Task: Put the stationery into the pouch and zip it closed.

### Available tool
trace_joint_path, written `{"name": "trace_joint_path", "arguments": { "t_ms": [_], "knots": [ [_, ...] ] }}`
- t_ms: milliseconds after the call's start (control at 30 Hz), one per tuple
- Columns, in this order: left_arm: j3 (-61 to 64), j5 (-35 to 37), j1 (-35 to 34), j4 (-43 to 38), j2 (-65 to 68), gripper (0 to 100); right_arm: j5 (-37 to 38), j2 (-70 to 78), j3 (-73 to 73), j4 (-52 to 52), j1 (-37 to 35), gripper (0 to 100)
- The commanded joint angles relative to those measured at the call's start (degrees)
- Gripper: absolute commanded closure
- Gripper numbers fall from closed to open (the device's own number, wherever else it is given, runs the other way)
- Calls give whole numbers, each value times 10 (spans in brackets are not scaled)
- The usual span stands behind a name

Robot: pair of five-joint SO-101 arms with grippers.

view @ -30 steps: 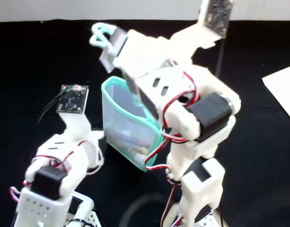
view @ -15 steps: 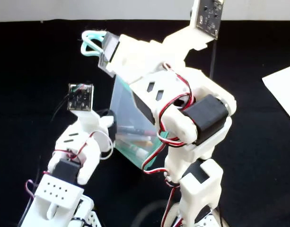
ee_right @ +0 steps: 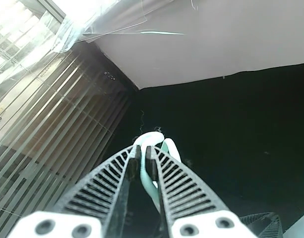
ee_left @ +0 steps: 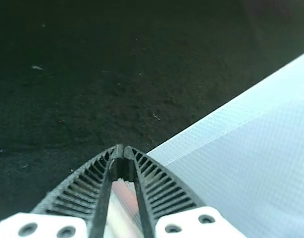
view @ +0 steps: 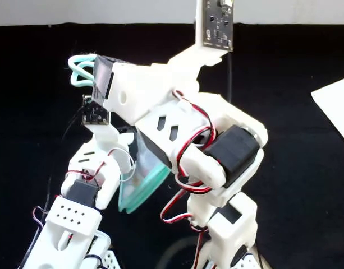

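I'm working the zip-closing step: left tool is pinching the pouch edge between the arms, right tool is clamping the teal zip loop up high, so next I'm likely needing a steady pull along the zip while left braces.

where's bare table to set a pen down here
Bare black table between the right arm and the paper, and left of the left arm. Crowded mid-table: pouch between both arms, right tool holding its loop.
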Motion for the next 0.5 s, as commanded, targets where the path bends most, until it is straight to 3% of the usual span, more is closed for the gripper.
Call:
{"name": "trace_joint_path", "arguments": {
  "t_ms": [0,300,467],
  "knots": [
    [-26,5,-22,-10,2,993,6,-6,-59,-11,-7,992],
    [-26,4,-114,-9,1,993,7,-1,-58,-45,-6,992],
    [-32,4,-128,18,1,993,7,-1,-58,-46,-7,992]
  ]
}}
